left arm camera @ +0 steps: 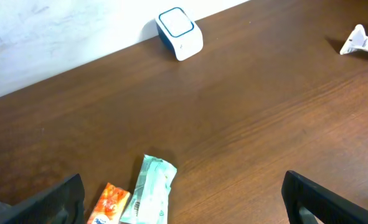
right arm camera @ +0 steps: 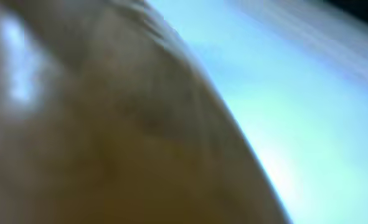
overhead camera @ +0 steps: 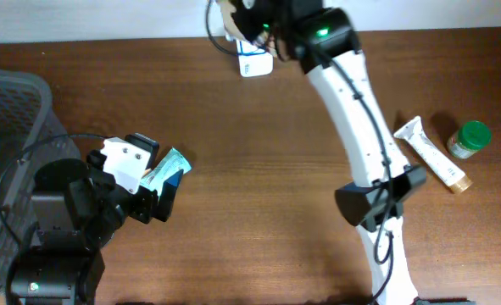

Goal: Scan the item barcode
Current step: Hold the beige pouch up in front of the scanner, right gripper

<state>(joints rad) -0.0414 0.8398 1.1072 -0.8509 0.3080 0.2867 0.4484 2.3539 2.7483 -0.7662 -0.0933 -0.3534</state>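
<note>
The right claw (overhead camera: 248, 25) is closed at the far edge of the table (overhead camera: 258, 212), just above and beside the white-and-blue scanner (overhead camera: 254, 61). A tan item (overhead camera: 227, 12) shows at its tip against the top edge of the overhead view. The right wrist view is filled by a blurred brown surface with pale blue behind it, so I cannot tell whether the claw actually pinches that item. The scanner stands against the back wall with its blue-rimmed face tilted up. The left claw (overhead camera: 159, 172) is spread wide and holds nothing, high over the near left part of the table, its dark fingers (left arm camera: 320, 199) at the bottom corners of the left wrist view. Between them on the wood lies a green packet (left arm camera: 151, 190), with an orange packet (left arm camera: 109, 202) touching its left side. Well apart to the right lie a white tube (overhead camera: 432, 155) and, just beside it, a green-lidded jar (overhead camera: 470, 138). A grey basket (overhead camera: 13, 102) sits at the left edge.
</note>
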